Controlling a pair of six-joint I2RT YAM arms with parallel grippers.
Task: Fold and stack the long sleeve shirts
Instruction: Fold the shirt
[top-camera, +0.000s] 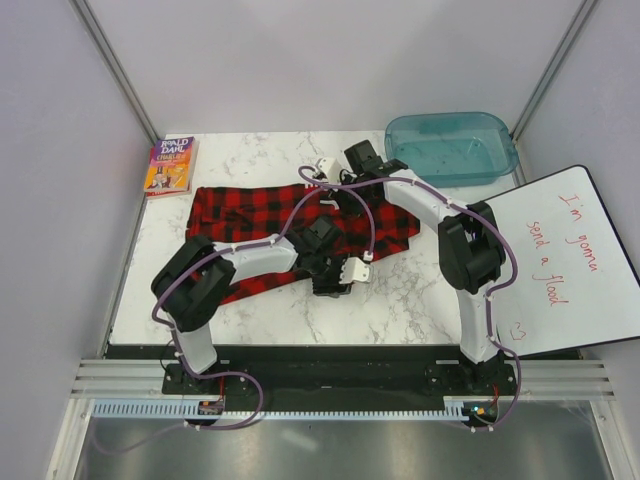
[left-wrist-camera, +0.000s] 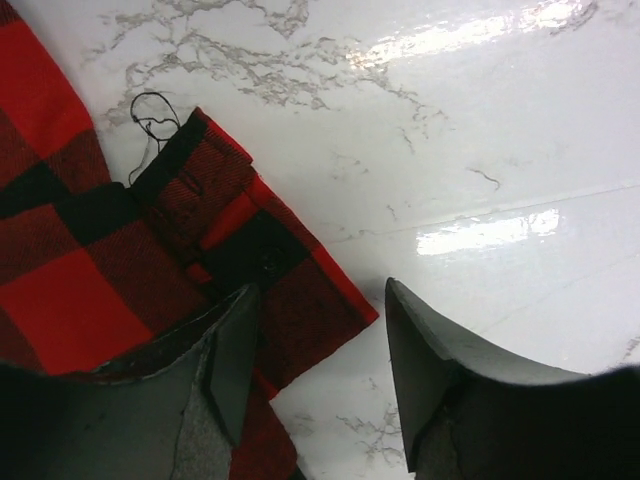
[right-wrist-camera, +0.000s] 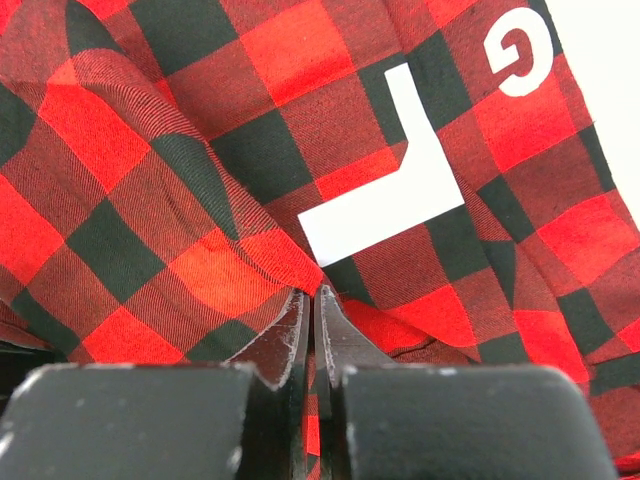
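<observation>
Shirt of red-and-black buffalo-check fabric with long sleeves (top-camera: 255, 215) lies spread and partly rumpled across the middle of the white marble-pattern table (top-camera: 400, 300). Right gripper (right-wrist-camera: 312, 300) has its fingers pressed together, pinching a raised fold of the shirt just below the white block lettering (right-wrist-camera: 385, 195), toward the garment's far side in the top view. Left gripper (left-wrist-camera: 320, 350) stands spread at the near side. One finger (left-wrist-camera: 235, 350) is over the sleeve cuff (left-wrist-camera: 225, 225) and the other is over bare marble. Nothing is held between them. Contact between finger and cuff cannot be determined. Colourful paperback book (top-camera: 170, 165) lies at the far left corner, apart from the shirt. Translucent teal plastic tub (top-camera: 450, 148) sits at the far right. White board with red handwriting (top-camera: 565, 260) sits at the right edge.
</observation>
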